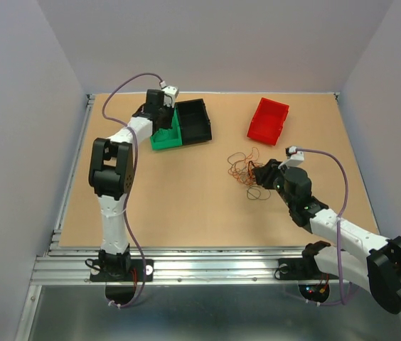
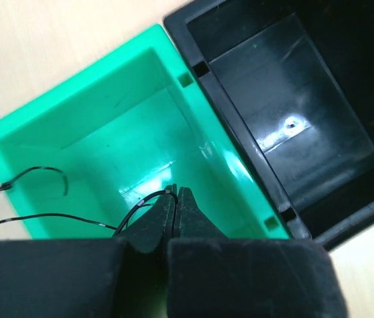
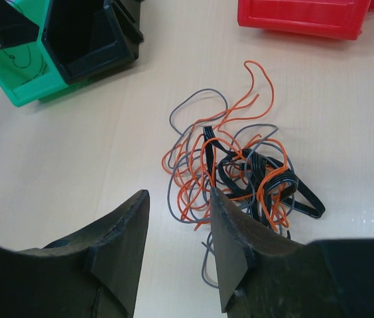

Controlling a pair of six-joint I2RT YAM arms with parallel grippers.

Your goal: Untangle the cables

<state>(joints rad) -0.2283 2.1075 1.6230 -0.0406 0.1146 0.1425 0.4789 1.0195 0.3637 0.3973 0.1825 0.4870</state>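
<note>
Hanging over the green bin, the left jaws pinch a thin black wire. The other cables lie tangled on the surface near the red bin, with the right jaws partly open just beside them.

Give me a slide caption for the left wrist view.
Left gripper, shut on a thin black wire, hangs over the green bin beside the black bin.

No readable text, label, brand, number or sign appears on anything in any of the three views.
</note>
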